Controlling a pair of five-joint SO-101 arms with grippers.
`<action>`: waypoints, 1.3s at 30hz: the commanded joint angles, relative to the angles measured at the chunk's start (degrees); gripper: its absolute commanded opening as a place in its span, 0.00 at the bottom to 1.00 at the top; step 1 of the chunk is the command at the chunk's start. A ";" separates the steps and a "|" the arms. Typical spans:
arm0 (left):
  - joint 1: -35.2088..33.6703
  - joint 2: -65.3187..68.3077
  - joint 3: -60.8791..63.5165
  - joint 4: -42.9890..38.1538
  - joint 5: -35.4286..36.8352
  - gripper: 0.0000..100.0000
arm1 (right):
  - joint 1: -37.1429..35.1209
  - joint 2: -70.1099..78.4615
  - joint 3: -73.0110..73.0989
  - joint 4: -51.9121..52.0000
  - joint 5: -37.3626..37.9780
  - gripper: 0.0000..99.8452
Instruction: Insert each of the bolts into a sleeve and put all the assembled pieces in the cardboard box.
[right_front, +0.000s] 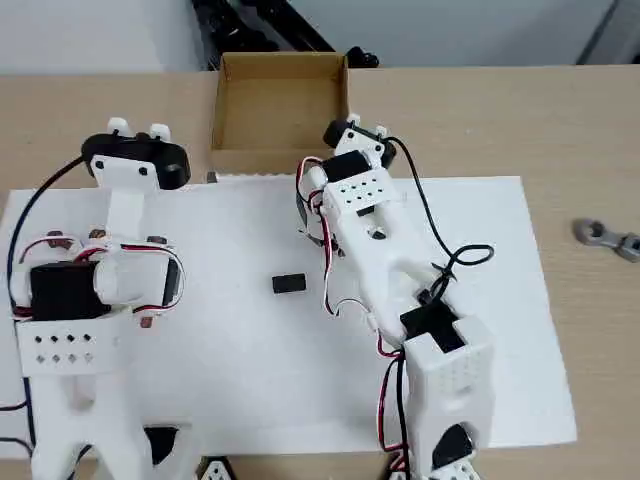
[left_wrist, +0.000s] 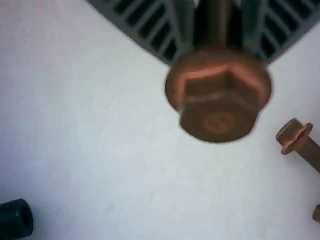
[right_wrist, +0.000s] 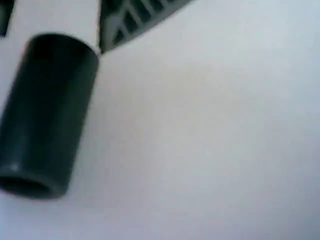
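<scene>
High view: the cardboard box (right_front: 280, 100) sits at the far edge of the worktop (right_front: 560, 120), and a loose sleeve (right_front: 289, 283) lies on the white sheet (right_front: 230, 340). Left wrist view: the left gripper (left_wrist: 217, 27) clamps a copper bolt (left_wrist: 218, 95). Right wrist view: the right gripper (right_wrist: 52, 40) is near a loose black sleeve (right_wrist: 45, 115).

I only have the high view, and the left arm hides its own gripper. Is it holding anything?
Observer: Yes, the left gripper is shut on a copper bolt, head toward the camera.
Operator: Any spare bolts near it?
Observer: A second bolt lies on the white sheet beside it.
Operator: And the right arm?
Observer: A black sleeve sits close under its wrist camera; it isn't gripped.
</scene>
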 joint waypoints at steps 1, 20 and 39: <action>-0.44 -1.76 -0.22 0.09 0.18 0.01 | 1.19 -0.66 -2.55 -1.10 -0.35 0.17; -0.35 -1.76 -0.22 -0.79 0.00 0.01 | 1.36 2.07 -2.46 -8.75 -0.18 0.22; -0.18 -1.76 -0.22 -0.70 0.00 0.01 | 2.42 9.98 -2.46 -4.62 -0.18 0.10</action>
